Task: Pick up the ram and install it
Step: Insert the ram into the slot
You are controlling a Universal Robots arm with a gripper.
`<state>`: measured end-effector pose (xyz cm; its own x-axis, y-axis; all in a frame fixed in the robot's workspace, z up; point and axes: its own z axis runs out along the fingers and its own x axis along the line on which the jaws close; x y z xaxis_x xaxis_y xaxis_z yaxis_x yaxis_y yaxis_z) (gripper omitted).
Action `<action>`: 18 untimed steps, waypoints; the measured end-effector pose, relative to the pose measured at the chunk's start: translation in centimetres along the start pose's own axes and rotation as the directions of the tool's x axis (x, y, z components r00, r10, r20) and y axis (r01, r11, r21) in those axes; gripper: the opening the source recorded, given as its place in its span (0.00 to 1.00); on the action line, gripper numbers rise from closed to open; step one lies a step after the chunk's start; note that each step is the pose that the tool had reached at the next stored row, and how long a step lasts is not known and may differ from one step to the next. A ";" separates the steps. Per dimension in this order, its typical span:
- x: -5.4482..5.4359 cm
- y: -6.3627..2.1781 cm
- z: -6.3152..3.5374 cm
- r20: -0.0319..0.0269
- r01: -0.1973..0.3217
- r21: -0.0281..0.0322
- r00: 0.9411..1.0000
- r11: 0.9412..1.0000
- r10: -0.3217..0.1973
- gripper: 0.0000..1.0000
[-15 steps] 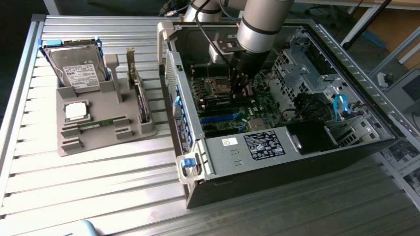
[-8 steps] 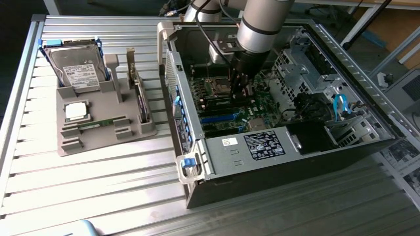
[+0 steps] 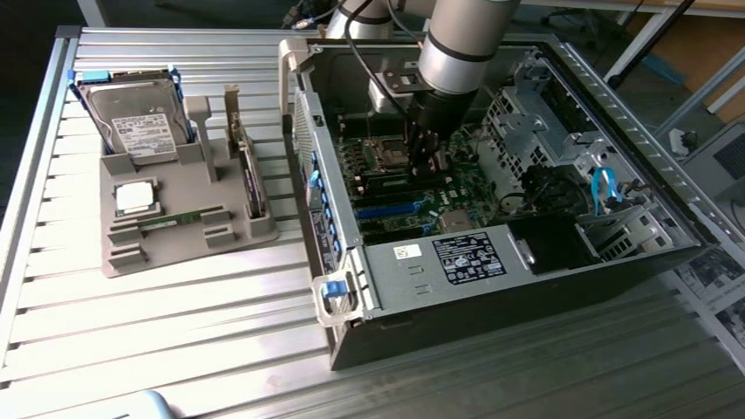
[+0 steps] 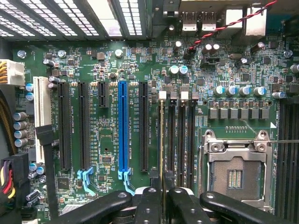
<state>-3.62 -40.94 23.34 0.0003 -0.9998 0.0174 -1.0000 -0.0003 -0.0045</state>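
My gripper (image 3: 425, 164) is down inside the open computer case (image 3: 349, 262), over the motherboard (image 4: 107, 70). In the wrist view its two black fingers (image 4: 148, 205) are closed on the ram (image 4: 162, 140). The ram appears edge-on as a thin green-gold line standing over the first of the black memory slots (image 4: 171, 135), beside the empty CPU socket (image 4: 236, 172). I cannot tell whether the stick is seated in the slot. A second, similar ram stick (image 3: 181, 218) stands on its long edge in the grey holder (image 3: 128, 253) on the exterior view's left.
The grey holder also carries a silver hard drive (image 3: 140, 122), a square CPU chip (image 3: 135, 197) and an upright card (image 3: 248, 175). A blue expansion slot (image 4: 122, 126) and black slots lie beside the memory slots. Drive cages and cables (image 3: 599, 188) crowd the case's far side.
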 end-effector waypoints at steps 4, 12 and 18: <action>0.0 0.01 0.00 0.000 0.000 0.000 1.000 1.000 0.000 0.13; 0.0 0.00 0.01 0.000 0.000 0.000 1.000 1.000 0.000 0.13; 0.0 0.00 0.15 0.000 0.000 0.000 1.000 1.000 0.000 0.13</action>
<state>-3.62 -40.98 23.19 0.0003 -0.9998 0.0174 -1.0000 -0.0004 -0.0046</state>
